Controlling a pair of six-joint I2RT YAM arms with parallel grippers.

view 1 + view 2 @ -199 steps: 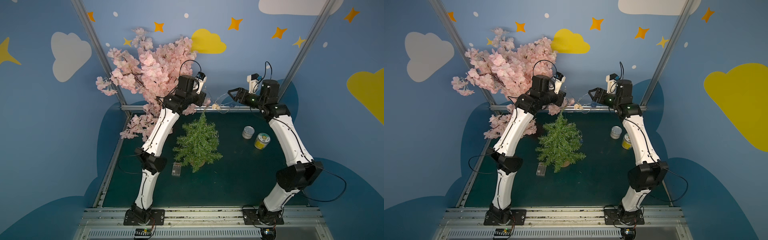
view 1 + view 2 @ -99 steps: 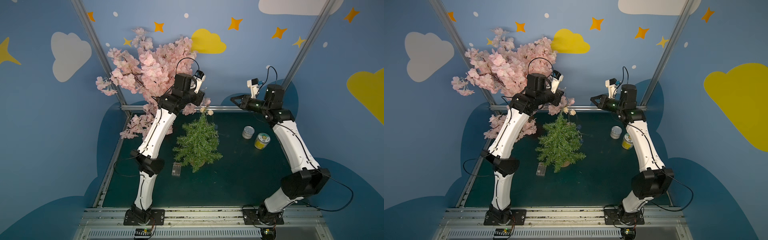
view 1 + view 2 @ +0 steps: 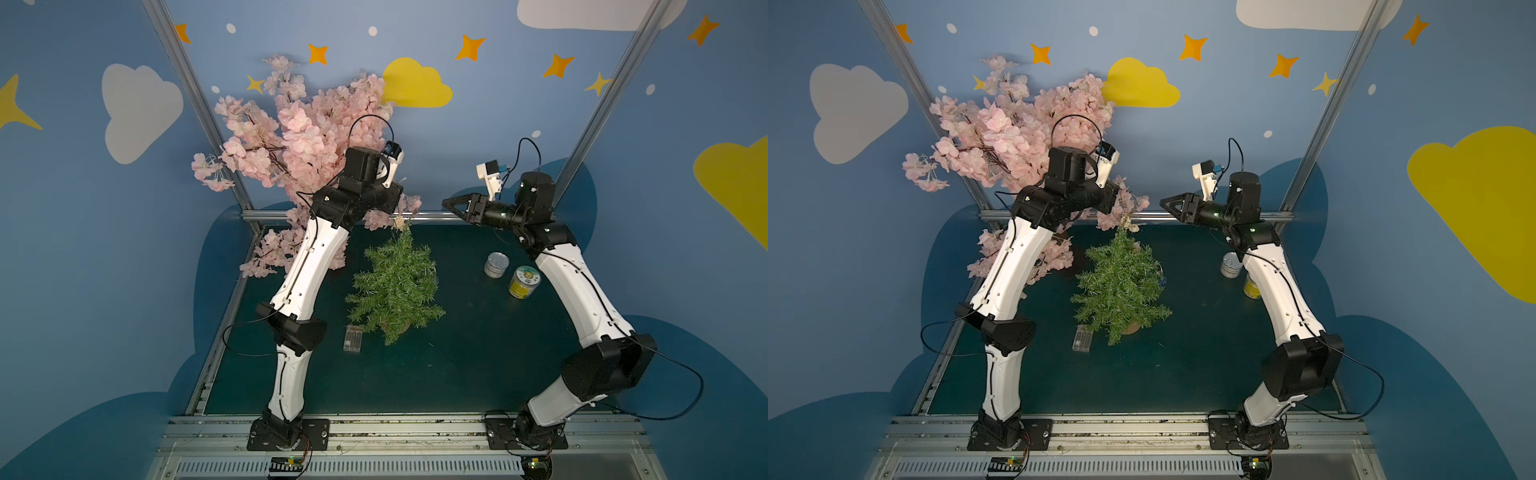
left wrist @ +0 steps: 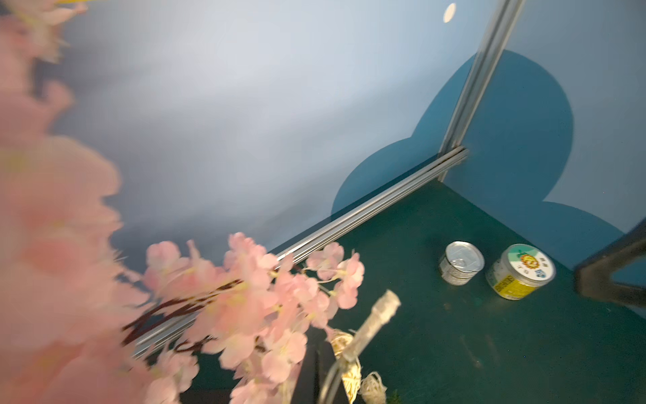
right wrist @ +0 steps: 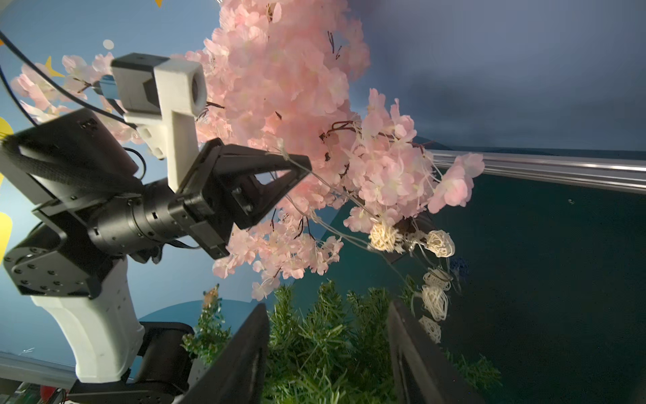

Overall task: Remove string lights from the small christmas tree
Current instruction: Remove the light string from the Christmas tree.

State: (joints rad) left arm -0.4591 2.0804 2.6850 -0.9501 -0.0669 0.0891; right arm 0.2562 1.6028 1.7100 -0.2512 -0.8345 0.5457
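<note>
The string lights (image 5: 384,238), a thin pale wire strung with cream woven balls and a blue ornament (image 5: 458,266), hang in a loose bunch just above the tip of the small christmas tree (image 3: 397,286). The closed left arm's fingers (image 5: 297,166) pinch the wire against the lowest pink sprays of the blossom tree (image 3: 299,141). The strand trails down the green needles on the side facing the right arm, and its clear battery box (image 3: 353,338) lies flat on the table (image 3: 457,365), just beside the tan pot (image 3: 1133,328). The right arm's fingers (image 5: 241,356) stand apart and empty, pointed toward the treetop but not touching it. The table is dark green and edged by aluminium rails, inside a booth of blue walls painted with white and yellow clouds and orange stars. Counted: two arms, two trees, one battery box, and at least five cream balls in the right wrist view. Two cans stand just beside each other near the right arm, a silver tin (image 3: 496,264) and a yellow-labelled jar (image 3: 524,282).
</note>
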